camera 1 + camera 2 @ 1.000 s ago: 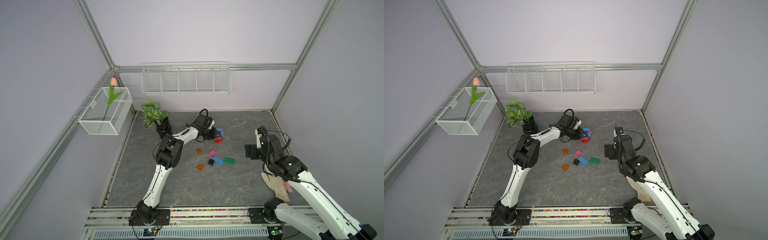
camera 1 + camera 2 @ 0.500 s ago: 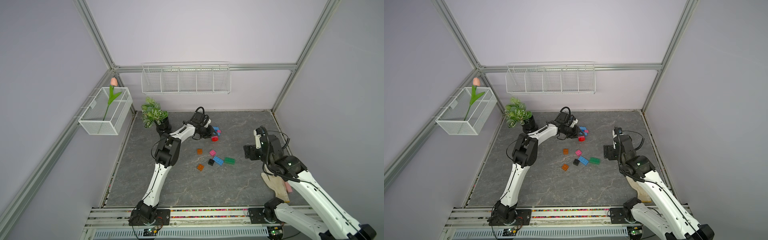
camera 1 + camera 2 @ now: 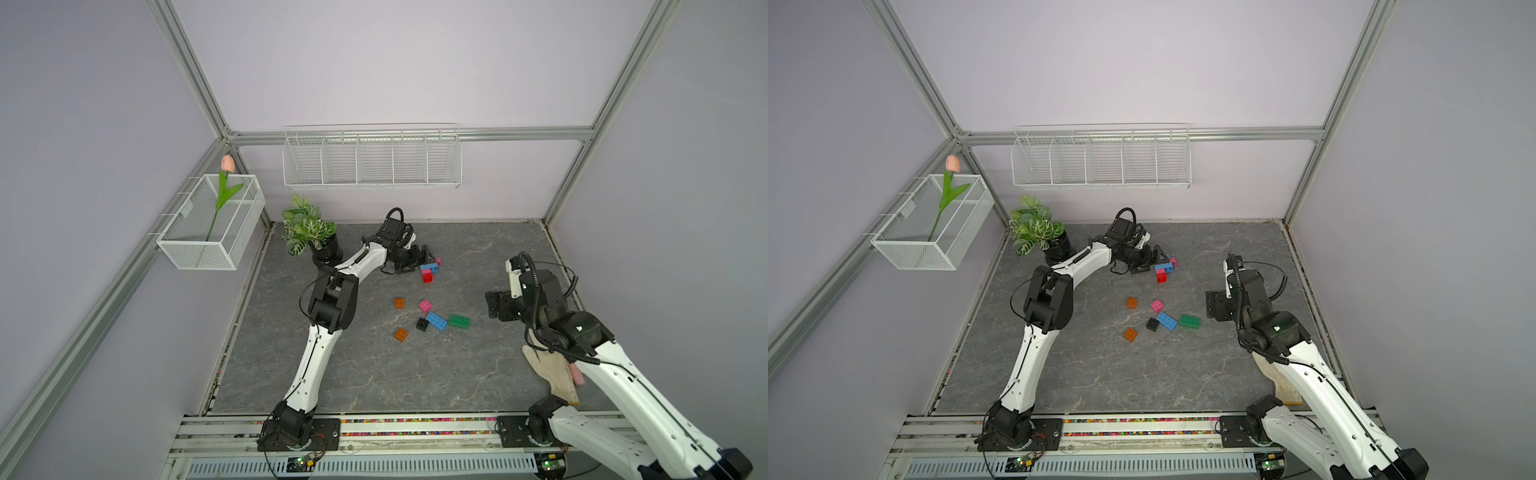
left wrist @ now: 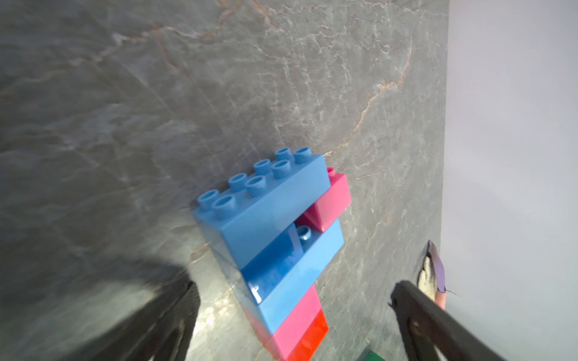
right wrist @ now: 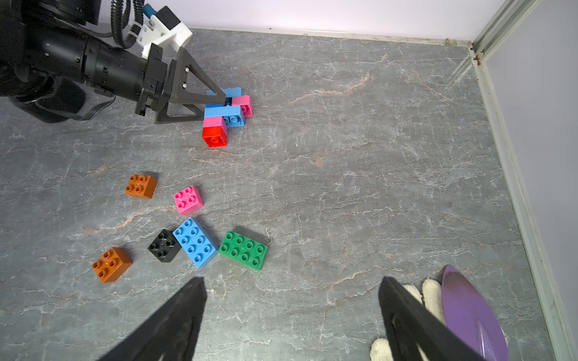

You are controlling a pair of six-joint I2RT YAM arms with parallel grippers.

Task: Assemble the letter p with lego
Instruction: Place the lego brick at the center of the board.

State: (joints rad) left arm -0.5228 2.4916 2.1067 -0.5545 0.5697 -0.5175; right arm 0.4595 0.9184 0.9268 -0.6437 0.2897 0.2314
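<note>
potted plant (image 3: 309, 230) in the far corner, a tulip (image 3: 227, 164) in the wire basket (image 3: 199, 255) hung nearby, a pale glove (image 3: 550, 370) on the grey tabletop (image 3: 374, 374).

Enclosed by pale lilac walls (image 3: 374, 62) on aluminium framing (image 3: 519, 134). Floored with a grey, veined worktop (image 3: 374, 374). Hung with a white wire shelf (image 3: 372, 166) at the back and a mesh basket (image 3: 199, 249) holding a tulip (image 3: 227, 163); evenly lit.
</note>
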